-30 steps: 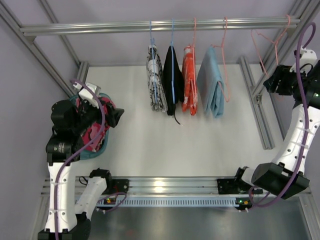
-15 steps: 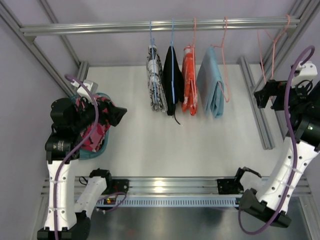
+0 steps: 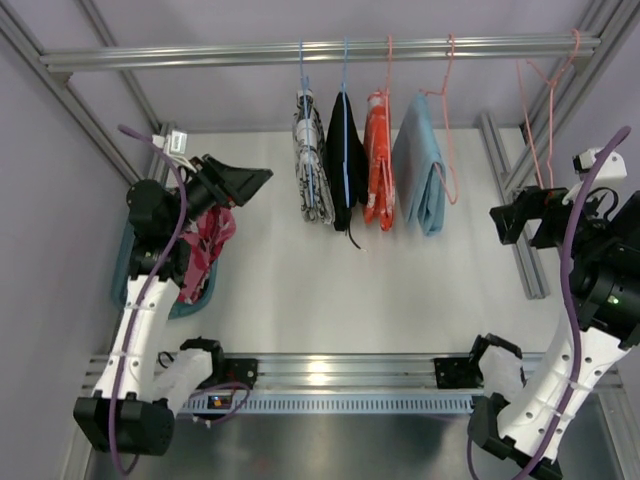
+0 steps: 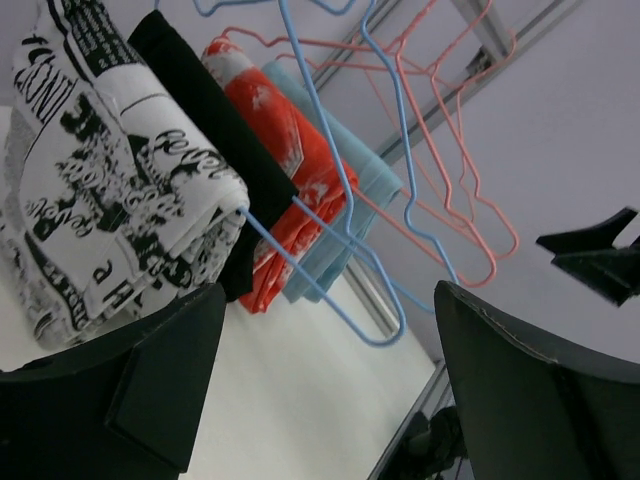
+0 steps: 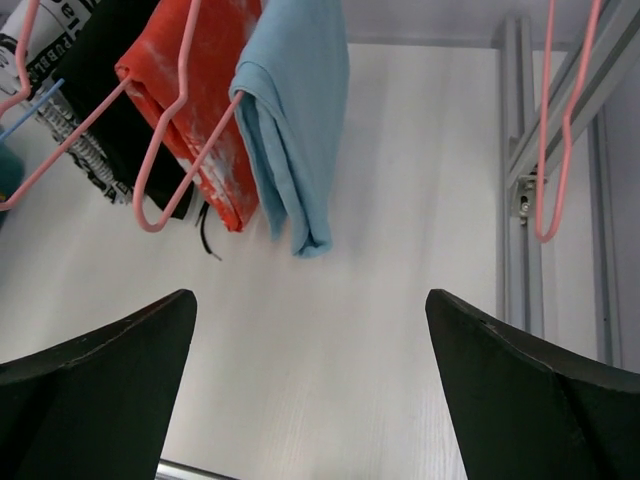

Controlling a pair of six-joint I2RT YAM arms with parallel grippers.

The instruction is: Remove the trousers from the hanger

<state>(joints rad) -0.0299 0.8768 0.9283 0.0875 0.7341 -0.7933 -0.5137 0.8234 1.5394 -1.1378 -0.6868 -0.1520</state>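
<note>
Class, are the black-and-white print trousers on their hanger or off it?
On. The trousers hang folded over the bar of a blue hanger, hooked on the rail.

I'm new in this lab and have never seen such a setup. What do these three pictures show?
These are two robot arms bolted to the near edge of a table. The wide picture looks down from above and behind them; the other two come from a camera on each wrist, its dark fingers in the bottom corners. On the rail hang four folded garments: white black-printed trousers, a black piece, an orange-red one and a light blue one, with an empty pink hanger to the right. A pink printed pair lies in the teal basket beside the left arm. The left gripper and right gripper are both open, holding nothing.
</note>
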